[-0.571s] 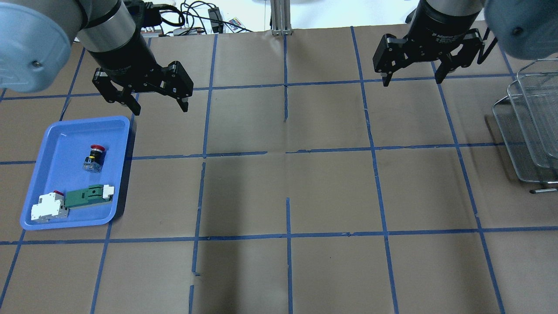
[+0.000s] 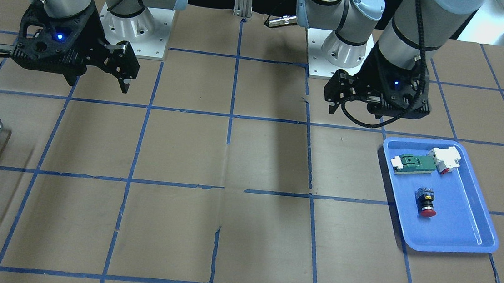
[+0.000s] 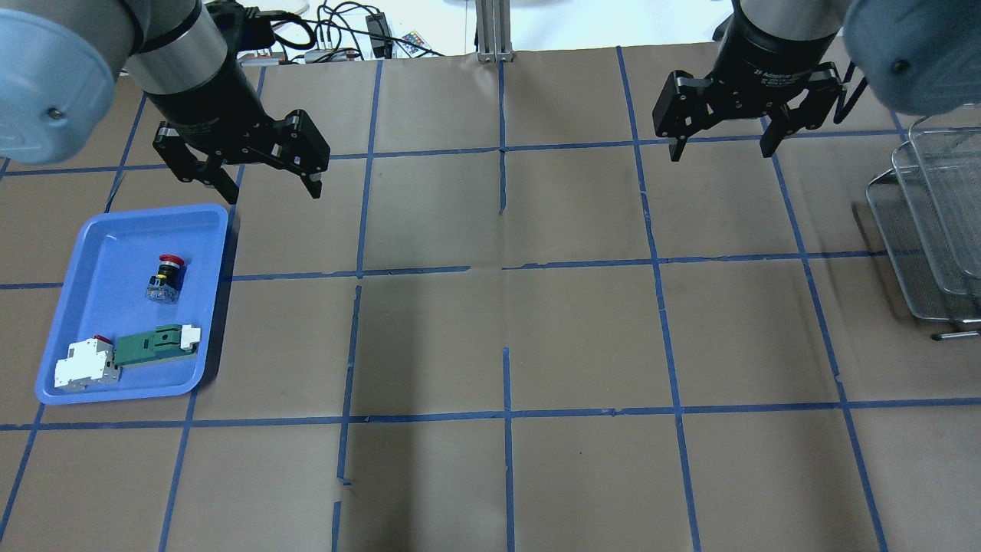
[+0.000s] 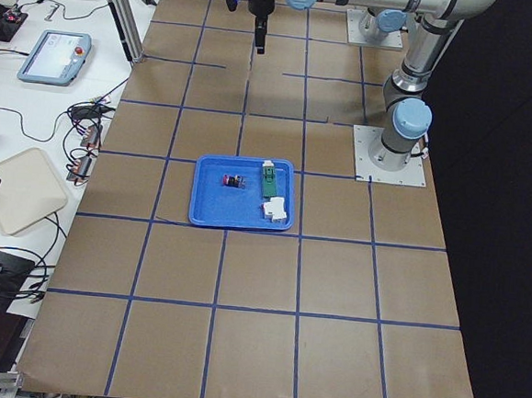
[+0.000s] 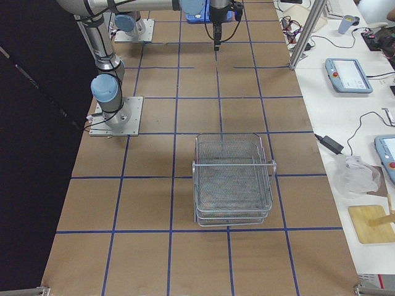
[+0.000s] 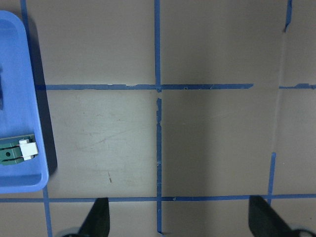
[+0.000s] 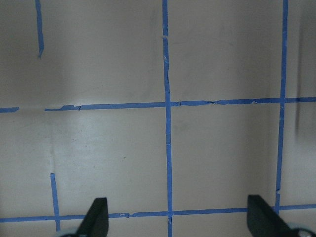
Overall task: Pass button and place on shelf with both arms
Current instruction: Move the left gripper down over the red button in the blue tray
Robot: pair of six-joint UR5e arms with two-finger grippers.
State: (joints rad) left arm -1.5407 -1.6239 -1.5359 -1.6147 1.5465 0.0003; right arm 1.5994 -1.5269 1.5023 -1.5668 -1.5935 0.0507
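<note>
The button point(image 3: 166, 276), with a red cap on a black body, lies on its side in the blue tray point(image 3: 115, 222) at the table's left. It also shows in the front view point(image 2: 427, 202) and the left side view point(image 4: 233, 181). My left gripper point(image 3: 272, 192) is open and empty, held above the table just beyond the tray's far right corner. My right gripper point(image 3: 720, 152) is open and empty, high over the far right of the table. The wire shelf point(image 3: 935, 230) stands at the right edge and shows whole in the right side view point(image 5: 233, 179).
The tray also holds a green-and-white flat part point(image 3: 157, 343) and a white block with red point(image 3: 86, 362). The left wrist view shows the tray's corner point(image 6: 29, 177) and brown paper with blue tape lines. Cables lie beyond the table's far edge point(image 3: 337, 34).
Both grippers have shifted slightly in the overhead view, the right one toward the bottom, the left one a little to the left. Both stay open. The button and tray have not moved.
</note>
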